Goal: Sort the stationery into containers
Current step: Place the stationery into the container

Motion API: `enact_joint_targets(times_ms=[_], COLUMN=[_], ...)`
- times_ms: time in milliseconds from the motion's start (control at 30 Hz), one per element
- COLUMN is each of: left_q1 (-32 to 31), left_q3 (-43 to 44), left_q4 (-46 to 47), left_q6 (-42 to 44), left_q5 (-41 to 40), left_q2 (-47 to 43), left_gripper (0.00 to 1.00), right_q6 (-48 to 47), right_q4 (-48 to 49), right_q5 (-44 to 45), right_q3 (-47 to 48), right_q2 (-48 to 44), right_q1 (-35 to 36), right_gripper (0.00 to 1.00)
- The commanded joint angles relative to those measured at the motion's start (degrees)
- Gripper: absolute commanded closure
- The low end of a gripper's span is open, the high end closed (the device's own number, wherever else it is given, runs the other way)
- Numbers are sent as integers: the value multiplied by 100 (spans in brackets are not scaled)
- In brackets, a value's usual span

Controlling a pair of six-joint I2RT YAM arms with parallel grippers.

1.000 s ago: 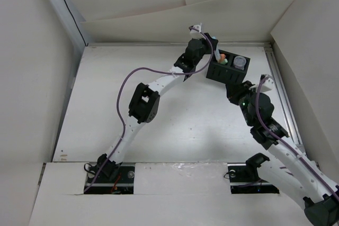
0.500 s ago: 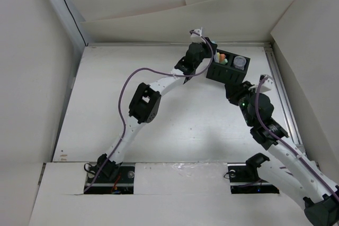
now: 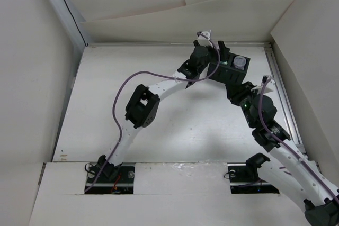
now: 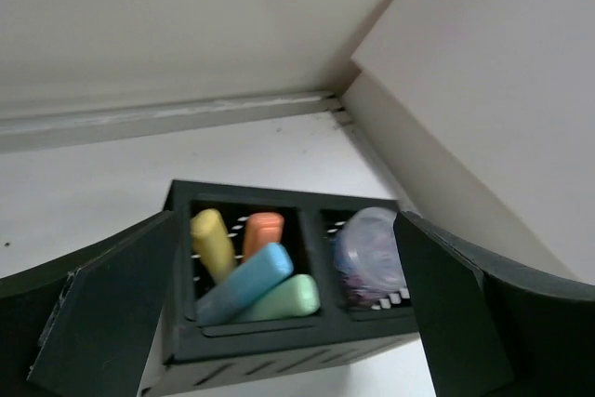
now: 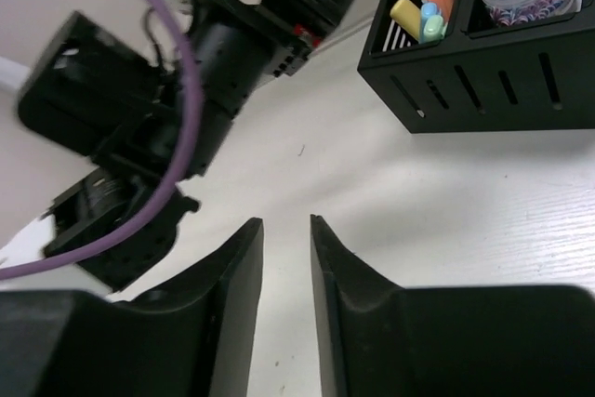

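1. The two arms are the biggest worry. The left gripper (image 3: 219,56) hangs right over the black box (image 4: 279,346), and the right gripper (image 5: 286,222) sits just in front of the box. If both move at once, they could bump.
2. The black box stands near the far right corner of the table (image 3: 132,67). The left gripper's fingers are spread wide, one on each side of it, holding nothing. If they drop crooked, they could hit the rim and tip the box.
3. The right gripper's fingers are almost together, with nothing between them. A push forward could shove the box.
4. One clear round tub of small colourful things fills the right-hand square. I can't see a second tub.
5. The yellow stick (image 4: 212,241), orange stick (image 4: 264,228), light blue stick (image 4: 246,278) and mint green stick (image 4: 286,299) lean in the left-hand square. A knock could flick one out.
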Motion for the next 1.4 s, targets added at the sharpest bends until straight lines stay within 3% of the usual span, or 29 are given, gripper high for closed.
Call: enact_joint_targets(times_ms=[0,200,233,333,367,500,667,800,967,1100,1367], left_q1=[-44,96,157,430,483,589,641,641,641,641,641], left_q3=[-425,-1692,-2015,-2404,-2736,-4063,-5828,-6691,-7326,-7994,-8250], left_q4=[675,860,695,246,36,34,-256,-396,-467,42,-19], left_q6=[42,-274,-388,-933,-995,-943,-1241,-1242,-1180,-1128,-820], left_q5=[-222,-652,-653,-531,-460,-337,-741,-565,-135,59,50], left_q2=[-1286,-2587,-2728,-3237,-3360,-4169,-5373,-5954,-6455,-7209,-7879], left_gripper=[0,0,0,0,0,0,0,0,0,0,0], right_q6=[-42,-42,-42,-95,-156,-209,-262,-315,-385,-385,-438], right_q4=[298,298,298,298,298,298,298,298,298,298,298], right_q5=[-45,8,8,-53,-54,-229,-370,-370,-186,-55,78], right_q3=[-15,-68,-68,-68,-68,116,222,222,222,222,222], right_q2=[-193,-308,-308,-177,-89,315,527,580,712,773,896], right_q1=[-32,-32,-32,-32,-32,-32,-32,-32,-32,-32,20], right_gripper=[66,47,37,22,0,0,0,0,0,0,0])
